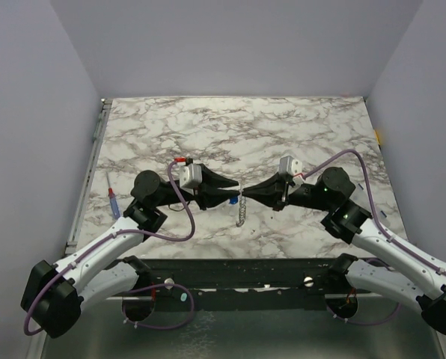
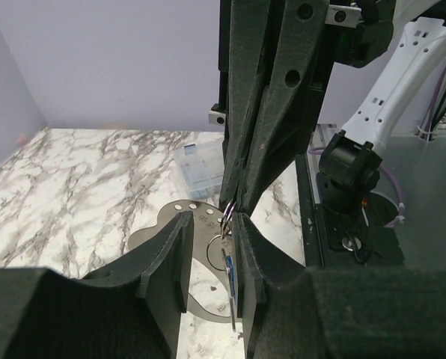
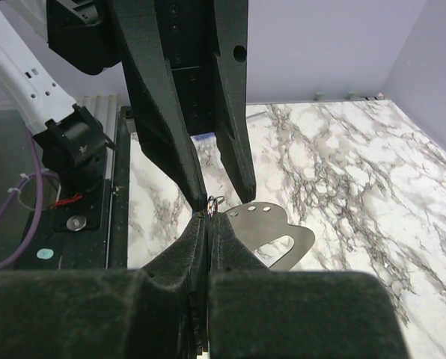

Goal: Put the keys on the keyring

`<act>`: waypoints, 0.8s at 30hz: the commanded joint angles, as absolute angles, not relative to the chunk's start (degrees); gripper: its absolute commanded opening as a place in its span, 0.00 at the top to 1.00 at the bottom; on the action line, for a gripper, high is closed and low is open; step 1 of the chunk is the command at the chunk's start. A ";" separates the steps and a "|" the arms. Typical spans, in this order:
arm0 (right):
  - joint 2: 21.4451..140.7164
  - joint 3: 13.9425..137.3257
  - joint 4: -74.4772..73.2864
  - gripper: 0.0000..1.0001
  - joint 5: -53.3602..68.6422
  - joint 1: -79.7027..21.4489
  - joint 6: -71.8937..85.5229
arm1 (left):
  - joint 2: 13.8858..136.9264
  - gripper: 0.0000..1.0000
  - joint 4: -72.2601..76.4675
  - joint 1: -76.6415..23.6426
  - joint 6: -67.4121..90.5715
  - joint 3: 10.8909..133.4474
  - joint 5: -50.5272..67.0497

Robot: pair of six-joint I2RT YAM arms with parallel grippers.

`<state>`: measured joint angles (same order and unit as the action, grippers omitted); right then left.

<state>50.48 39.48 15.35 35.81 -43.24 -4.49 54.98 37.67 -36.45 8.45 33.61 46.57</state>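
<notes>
My two grippers meet tip to tip above the middle of the table. My right gripper [image 1: 247, 193] [image 3: 208, 221] is shut on the thin silvery keyring [image 3: 214, 202] [image 2: 227, 215]. My left gripper [image 1: 234, 196] [image 2: 212, 224] is open, its jaws either side of the ring. A flat key with a blue head [image 2: 229, 273] [image 1: 231, 200] lies edge-on against its right-hand finger, just under the ring. Other keys are not seen.
A flat silvery metal plate [image 3: 279, 228] [image 2: 200, 224] with three small holes and a large cut-out hangs from the keyring, under the fingertips. A blue-and-red screwdriver [image 1: 114, 202] lies at the table's left side. The arms' base rail [image 1: 238, 273] runs along the near edge.
</notes>
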 commanded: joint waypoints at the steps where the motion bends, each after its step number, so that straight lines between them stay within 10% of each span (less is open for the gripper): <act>1: 50.65 41.75 17.97 0.99 36.40 -43.66 -4.50 | 55.31 0.67 39.72 -36.21 9.39 33.20 49.44; 8: 50.86 42.22 19.33 1.00 37.53 -43.62 -3.61 | 56.32 0.72 40.62 -36.21 10.67 33.55 51.17; 13: 51.59 41.98 19.82 0.99 38.58 -43.67 -3.03 | 56.60 1.00 42.74 -36.21 11.86 33.23 52.03; 24: 53.95 43.89 11.30 0.89 37.09 -43.61 -3.74 | 57.31 1.00 39.24 -34.89 9.99 34.30 49.55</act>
<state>52.60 41.06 16.86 37.19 -43.13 -3.27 56.51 40.60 -35.48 11.77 33.23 50.28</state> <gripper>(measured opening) 0.049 0.026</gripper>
